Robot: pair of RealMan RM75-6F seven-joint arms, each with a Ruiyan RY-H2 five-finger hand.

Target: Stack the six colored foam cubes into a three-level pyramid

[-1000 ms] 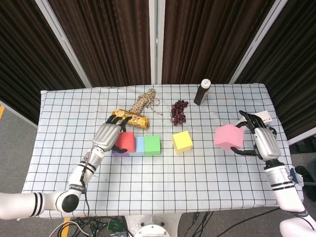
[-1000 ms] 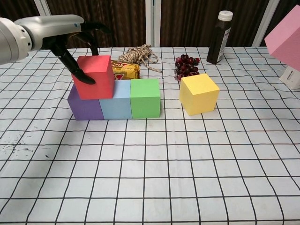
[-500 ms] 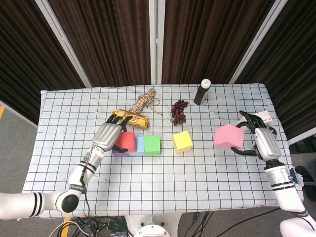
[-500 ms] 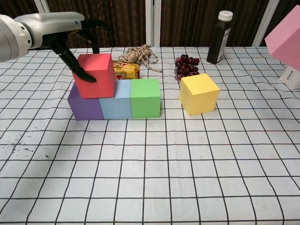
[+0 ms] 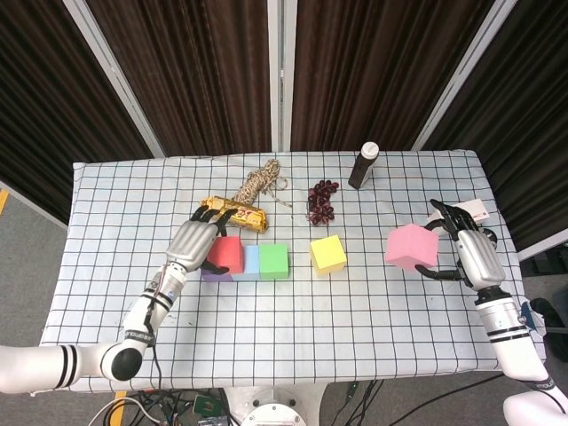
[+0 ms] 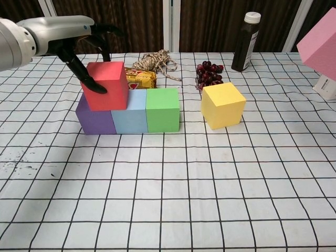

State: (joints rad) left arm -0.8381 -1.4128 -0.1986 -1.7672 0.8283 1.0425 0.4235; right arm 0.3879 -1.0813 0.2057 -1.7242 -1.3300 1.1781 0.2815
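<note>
Robot hand (image 6: 79, 39) (left) gripping red cube (image 6: 106, 85)

The square red foam cube (image 6: 106, 85) sits a touch lower now than half a second ago, its underside closer to the tops of the purple foam cube (image 6: 94, 119) and the pale blue foam cube (image 6: 130, 112) beneath it; in the chest view its front face has dropped slightly from half a second ago. It leans about the same as it did at first. The left hand (image 6: 79, 44) has come down with it by the same small amount, its dark fingers (image 6: 86, 76) holding the cube's left face and back edge as before. In the head view the shift is barely visible.
</note>
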